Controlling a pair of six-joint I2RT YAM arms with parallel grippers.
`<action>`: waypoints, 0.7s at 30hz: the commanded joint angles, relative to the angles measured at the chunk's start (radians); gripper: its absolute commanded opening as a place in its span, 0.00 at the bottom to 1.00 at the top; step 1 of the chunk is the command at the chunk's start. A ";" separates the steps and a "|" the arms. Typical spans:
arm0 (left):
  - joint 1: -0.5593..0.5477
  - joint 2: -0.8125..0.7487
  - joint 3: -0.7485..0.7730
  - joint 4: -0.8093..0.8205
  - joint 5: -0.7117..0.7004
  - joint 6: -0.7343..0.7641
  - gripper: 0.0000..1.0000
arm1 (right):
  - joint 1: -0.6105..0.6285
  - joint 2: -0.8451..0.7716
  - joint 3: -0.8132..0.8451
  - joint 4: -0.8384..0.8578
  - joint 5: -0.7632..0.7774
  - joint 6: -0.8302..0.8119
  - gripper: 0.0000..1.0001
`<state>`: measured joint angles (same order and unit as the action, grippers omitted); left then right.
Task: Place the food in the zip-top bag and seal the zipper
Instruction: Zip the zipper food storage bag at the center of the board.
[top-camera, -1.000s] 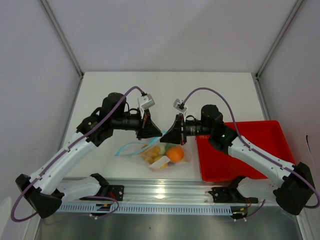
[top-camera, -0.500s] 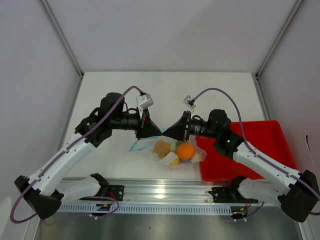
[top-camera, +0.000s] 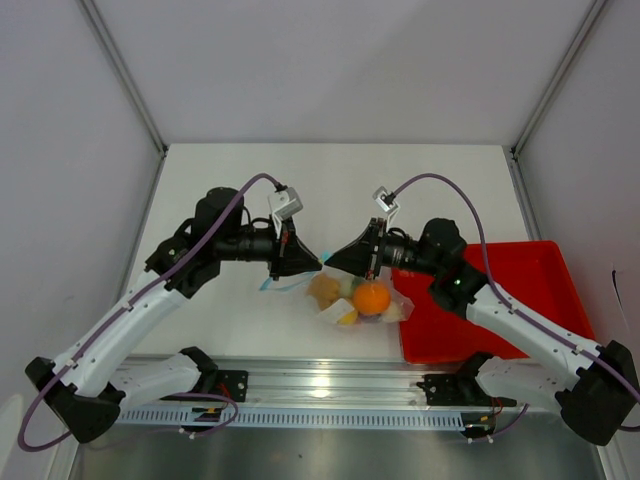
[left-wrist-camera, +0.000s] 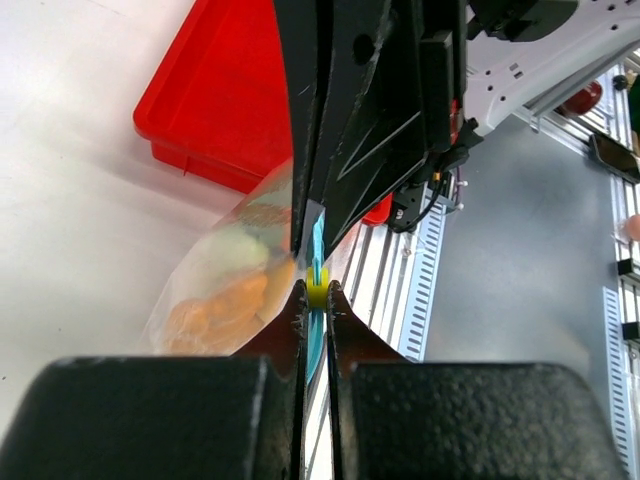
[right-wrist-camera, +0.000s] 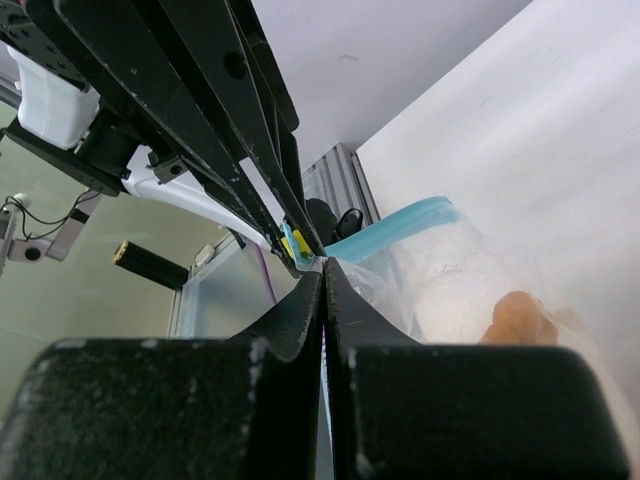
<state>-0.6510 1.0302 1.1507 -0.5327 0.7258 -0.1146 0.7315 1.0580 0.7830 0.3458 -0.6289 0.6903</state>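
We see the white table (top-camera: 400, 180) spread wide under both arms, the left arm (top-camera: 130, 320) and the right arm (top-camera: 520, 325) reaching in from the near edge until their tips meet near the middle. The red tray (top-camera: 520, 290) sits at the right, under the right arm. The zip-top bag (top-camera: 397, 309) hangs below the meeting point, slack and bulging, just beside the tray's left edge; we cannot tell whether it touches the tray or the table. The left gripper (top-camera: 318, 263) and the right gripper (top-camera: 330, 264) point at each other, tip almost to tip. In the left wrist view we find the left gripper (left-wrist-camera: 315, 295) pinched down to a sliver, with the blue strip running between its fingers. In the right wrist view the right gripper (right-wrist-camera: 322, 275) is likewise squeezed nearly closed on the bag's top edge. The food lies inside the bag: the orange round fruit (top-camera: 372, 299) at the middle, the pumpkin (top-camera: 323, 290) to its left, and a yellow piece (top-camera: 347, 318) lowest. The zipper (top-camera: 272, 284) trails out leftward from the grippers as a thin light-blue band, and shows again past the fingertips in both wrist views (left-wrist-camera: 317, 240) (right-wrist-camera: 400, 228).
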 joint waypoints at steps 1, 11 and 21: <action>0.007 -0.025 -0.029 -0.067 -0.026 0.000 0.01 | -0.021 -0.052 0.016 0.156 0.035 0.040 0.00; 0.021 -0.062 -0.060 -0.073 -0.098 0.000 0.01 | -0.075 -0.089 -0.013 0.196 0.018 0.110 0.00; 0.027 -0.090 -0.063 -0.099 -0.104 0.006 0.01 | -0.099 -0.057 -0.016 0.196 -0.043 0.112 0.00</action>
<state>-0.6361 0.9707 1.0988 -0.5575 0.6373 -0.1150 0.6453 1.0096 0.7425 0.4500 -0.6483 0.8116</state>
